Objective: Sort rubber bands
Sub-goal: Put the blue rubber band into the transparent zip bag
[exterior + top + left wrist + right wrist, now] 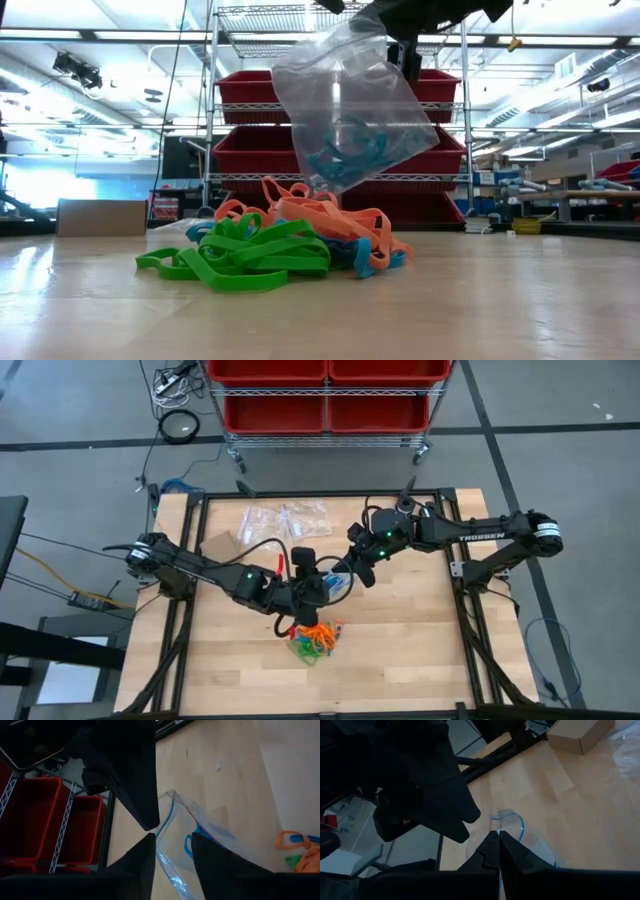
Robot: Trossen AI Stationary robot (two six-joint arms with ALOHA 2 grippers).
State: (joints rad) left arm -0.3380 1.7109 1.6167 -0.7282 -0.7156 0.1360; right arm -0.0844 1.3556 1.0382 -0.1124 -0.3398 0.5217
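Rubber bands (280, 248) lie heaped mid-table; my right gripper (498, 851) pinches the clear bag (345, 105), left gripper (172, 855) fingers apart beside it.

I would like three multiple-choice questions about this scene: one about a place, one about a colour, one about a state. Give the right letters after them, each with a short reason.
1. Where does the pile of loose rubber bands lie?
A. on the table, below the left gripper
B. inside a red bin
C. on the cardboard box

2. What colour are the bands inside the clear bag?
A. green
B. blue
C. orange

3. How is the clear bag at this moment?
A. flat on the table
B. held up in the air above the pile
C. folded inside the box

Answers:
1 A: the high view shows the pile on the wood of the table, just below the left gripper.
2 B: the low view shows only blue loops through the plastic.
3 B: the low view shows it hanging above the pile; the right gripper is shut on its rim.
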